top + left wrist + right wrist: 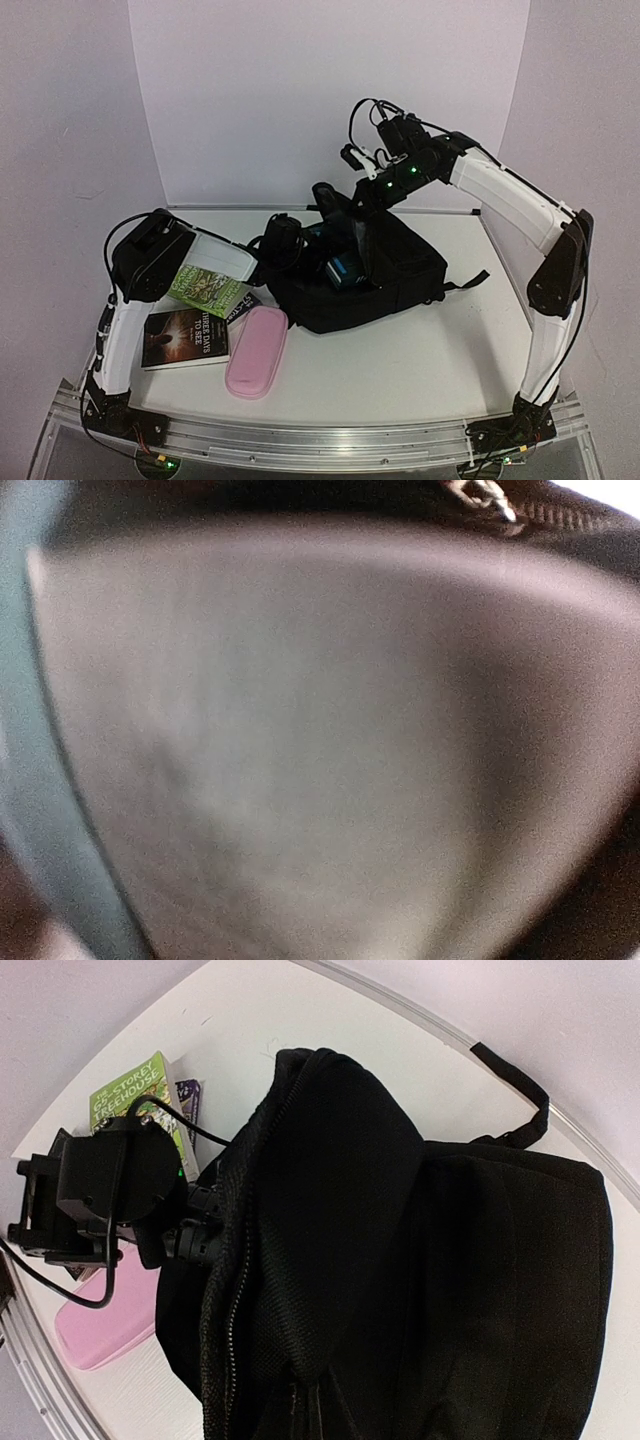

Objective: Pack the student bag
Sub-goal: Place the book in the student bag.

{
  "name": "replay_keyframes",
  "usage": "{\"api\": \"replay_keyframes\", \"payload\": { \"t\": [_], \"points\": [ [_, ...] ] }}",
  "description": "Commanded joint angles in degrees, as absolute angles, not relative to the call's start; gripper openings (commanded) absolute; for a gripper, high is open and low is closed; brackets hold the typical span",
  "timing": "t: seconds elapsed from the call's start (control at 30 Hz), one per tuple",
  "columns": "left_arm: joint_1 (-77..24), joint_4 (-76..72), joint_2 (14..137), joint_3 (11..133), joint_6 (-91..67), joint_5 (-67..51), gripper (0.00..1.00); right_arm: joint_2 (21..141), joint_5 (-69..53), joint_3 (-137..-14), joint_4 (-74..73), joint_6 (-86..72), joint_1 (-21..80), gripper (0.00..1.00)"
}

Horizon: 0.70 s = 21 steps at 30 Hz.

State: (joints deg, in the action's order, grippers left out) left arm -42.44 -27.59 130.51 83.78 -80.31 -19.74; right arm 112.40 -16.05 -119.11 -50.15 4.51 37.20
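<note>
Starting near the left base: pink pencil case (257,350) and books (186,335), just left of the student bag (390,268), mid-table, mouth facing them. Left gripper (290,240) sunk in that mouth, nearer; right gripper (332,202) beyond, at its raised rim; jaw widths: cannot tell.

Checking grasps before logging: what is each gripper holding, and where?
Right gripper seems to pinch the large black fabric backpack by its opening's raised rim; left gripper is hidden inside it, so cannot tell.

Black student bag (405,268), pink pencil case (257,352)
</note>
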Motion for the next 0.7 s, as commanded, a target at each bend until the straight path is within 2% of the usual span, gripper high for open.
{"api": "replay_keyframes", "payload": {
  "t": [0.0, 0.1, 0.17, 0.23, 0.37, 0.47, 0.53, 0.67],
  "points": [
    [-42.27, -21.04, 122.81, 81.96, -76.64, -15.29, 0.63, 109.15, -17.25, -118.65, -46.36, 5.40, 35.90, 0.00],
    [-42.28, -16.81, 120.30, 81.44, -74.16, -13.75, 0.67, 108.63, -17.25, -118.11, -46.36, 5.62, 35.64, 0.00],
    [-42.25, -16.33, 119.57, 80.73, -73.80, -13.67, 0.66, 108.33, -17.36, -117.97, -46.34, 5.62, 35.44, 0.00],
    [-42.27, -18.02, 119.79, 80.49, -74.03, -14.50, 0.59, 108.20, -17.54, -117.86, -46.34, 5.65, 35.35, 0.00],
    [-42.28, -23.57, 123.36, 82.06, -75.65, -19.09, 0.31, 108.30, -18.35, -117.86, -46.38, 5.59, 35.35, 0.00],
    [-42.34, -29.42, 126.58, 82.85, -78.68, -23.03, 0.16, 108.36, -18.63, -117.99, -46.48, 5.91, 35.38, 0.00],
    [-42.42, -33.65, 127.03, 81.66, -79.99, -24.34, 0.10, 108.12, -18.50, -117.93, -46.49, 6.32, 35.36, 0.00],
    [-42.88, -37.76, 123.53, 76.05, -78.71, -24.29, 0.06, 107.30, -17.78, -116.66, -46.53, 8.10, 35.33, 0.00]
  ]
}}
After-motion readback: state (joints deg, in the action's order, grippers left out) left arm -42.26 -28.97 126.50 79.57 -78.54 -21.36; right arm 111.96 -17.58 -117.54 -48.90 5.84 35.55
